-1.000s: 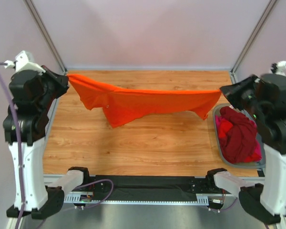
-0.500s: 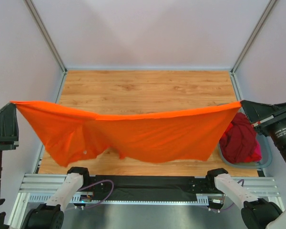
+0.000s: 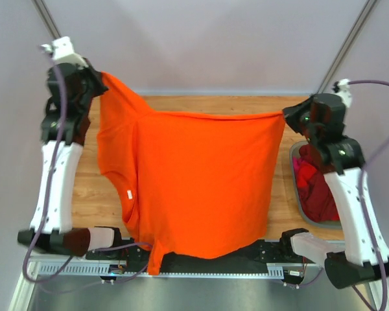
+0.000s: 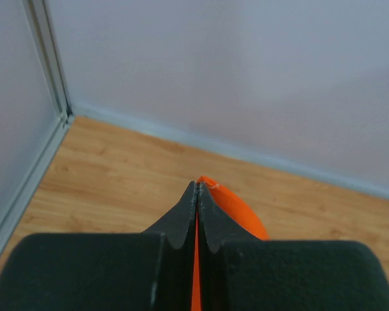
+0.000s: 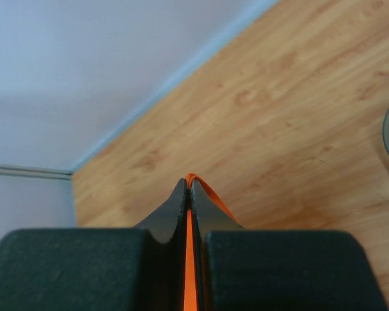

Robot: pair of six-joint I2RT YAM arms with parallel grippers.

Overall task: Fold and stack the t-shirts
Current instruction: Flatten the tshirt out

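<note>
The bright orange t-shirt [image 3: 201, 181] hangs spread wide between my two raised grippers, its lower edge reaching down over the table's near edge. My left gripper [image 3: 101, 76] is shut on its top left corner; the orange cloth [image 4: 236, 210] shows pinched between the jaws in the left wrist view. My right gripper [image 3: 287, 115] is shut on its top right corner; the orange cloth [image 5: 204, 189] shows between the jaws in the right wrist view. Dark red [image 3: 324, 191] and magenta-pink [image 3: 303, 173] t-shirts lie heaped in the tub.
The grey-blue plastic tub [image 3: 297, 194] stands at the table's right edge, below my right arm. The wooden table [image 3: 84, 188] shows to the left of and behind the hanging shirt. Grey walls and metal posts enclose the space.
Both arms stayed high and moved a little toward the back. The orange shirt went from a sagging band to a tall sheet hanging full length.
</note>
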